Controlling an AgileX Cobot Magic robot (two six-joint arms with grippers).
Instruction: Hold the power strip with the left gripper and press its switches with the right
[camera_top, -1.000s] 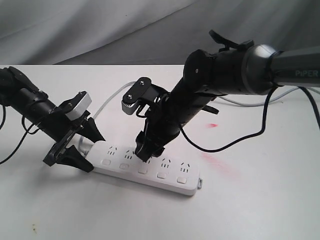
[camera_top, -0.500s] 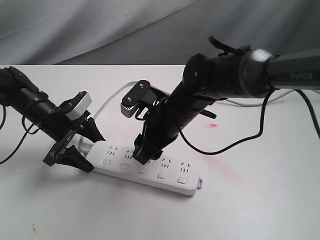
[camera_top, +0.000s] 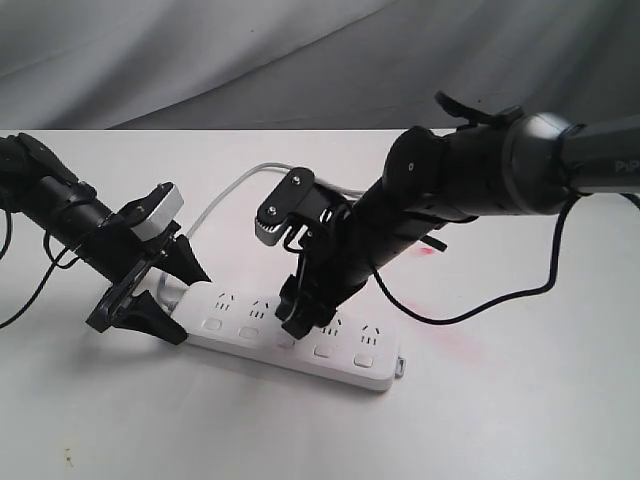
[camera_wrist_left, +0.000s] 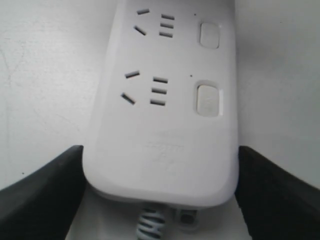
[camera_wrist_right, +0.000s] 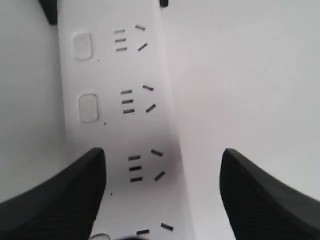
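White letters "Pi", cut off at the frame edge, on the right arm (camera_top: 575, 165); a faint embossed mark on the power strip (camera_wrist_left: 162, 150) by its cord end, too blurred to read.

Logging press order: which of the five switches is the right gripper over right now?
The middle switch, third from the cord end. The right gripper hangs right above it and partly hides it; the other four lie uncovered.

Left arm (camera_top: 60, 212) low, left fingers (camera_top: 150, 316) clamping (tips down); right arm (camera_top: 480, 178) angled down, right fingers (camera_wrist_right: 60, 195) apart.
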